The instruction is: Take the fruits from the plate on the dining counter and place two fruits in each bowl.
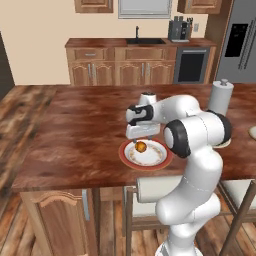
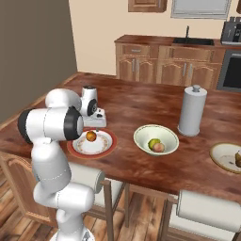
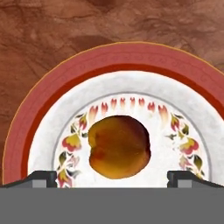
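While I am watching through the hand view, the gripper [image 3: 112, 177] is hanging over the plate [image 3: 48, 109] with its two dark fingertips [image 3: 41, 177] standing wide apart, one at each lower corner, and it is gripping nothing; the orange fruit [image 3: 119, 146] is lying between and beyond the tips on the white centre of the plate, and I cannot tell whether either tip is touching it. From the left base view I am seeing the gripper [image 1: 141, 140] poised directly over the same fruit [image 1: 141, 146], with the white forearm just beyond the right edge of the plate [image 1: 131, 156] and the fingers themselves too small to resolve. From the right base view the gripper [image 2: 92, 128] is hovering just above the fruit [image 2: 91, 136], and the plate [image 2: 106, 146] is sitting near the front edge of the dining counter [image 2: 136, 106], partly masked on its left by the arm. Beside the plate, toward the right, the cream bowl [image 2: 141, 141] is holding the yellow-green fruit [image 2: 153, 143] and the pinkish red fruit [image 2: 159, 148], which are touching each other. Farther right, the tan-rimmed bowl [image 2: 217, 157] is being cut off by the frame edge, and the dark brown fruit [image 2: 238, 159] inside it is showing only as a sliver. A grey cylindrical canister [image 2: 191, 111] is standing upright behind the cream bowl; in the left base view it is partly hidden by the arm.
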